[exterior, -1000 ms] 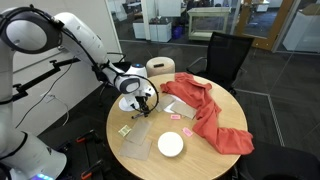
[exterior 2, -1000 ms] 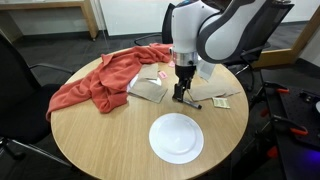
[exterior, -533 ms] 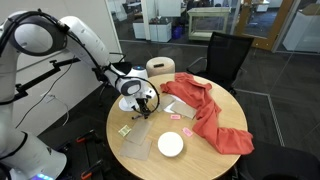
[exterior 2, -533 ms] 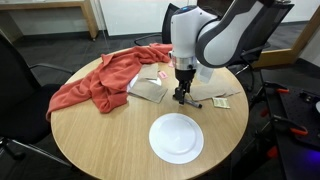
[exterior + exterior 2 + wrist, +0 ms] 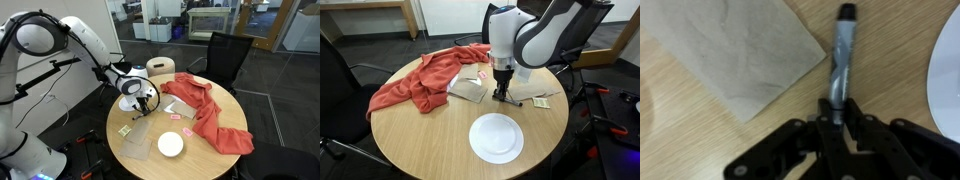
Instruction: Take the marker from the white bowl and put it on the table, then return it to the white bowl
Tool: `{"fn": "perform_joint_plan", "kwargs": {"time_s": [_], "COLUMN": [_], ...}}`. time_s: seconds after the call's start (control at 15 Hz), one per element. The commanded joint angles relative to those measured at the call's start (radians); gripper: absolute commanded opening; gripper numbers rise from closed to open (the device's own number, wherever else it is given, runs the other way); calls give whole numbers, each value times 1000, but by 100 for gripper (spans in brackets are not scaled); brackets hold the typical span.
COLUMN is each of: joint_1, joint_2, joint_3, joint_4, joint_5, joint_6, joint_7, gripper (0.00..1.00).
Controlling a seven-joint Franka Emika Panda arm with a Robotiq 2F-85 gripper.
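Observation:
In the wrist view the marker, a slim dark stick with a grey sheen, lies on the light wooden table. My gripper is shut on its near end. A curved white edge at the right of that view looks like the white bowl. In both exterior views the gripper stands upright with its tips down at the table top. The white bowl shows apart from it, in full view. The marker is small but can be made out in those views.
A red cloth sprawls over one side of the round table. A grey sheet lies next to the gripper. The white bowl sits near the table's edge. Small packets lie nearby. Dark chairs stand around.
The jaws have closed from wide open onto the marker. The arm has stayed in the same place over the table.

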Motion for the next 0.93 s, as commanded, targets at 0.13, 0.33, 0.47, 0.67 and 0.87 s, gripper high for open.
{"fn": "perform_joint_plan", "kwargs": {"time_s": [0.13,0.33,0.47,0.67,0.87], "joint_1": [13,8,4,-4,5], "joint_2": [-33,-78,-118,-176,-215], "joint_3": [-29,-56,-81,-119,-178], "joint_4": [-17,-26,-32,-38,-37], "joint_5": [-6,8,17,29,9], "joint_6": [19,44,62,93,135], "joint_7": [29,70,106,164,242], "gripper": [5,5,5,5,5]}}
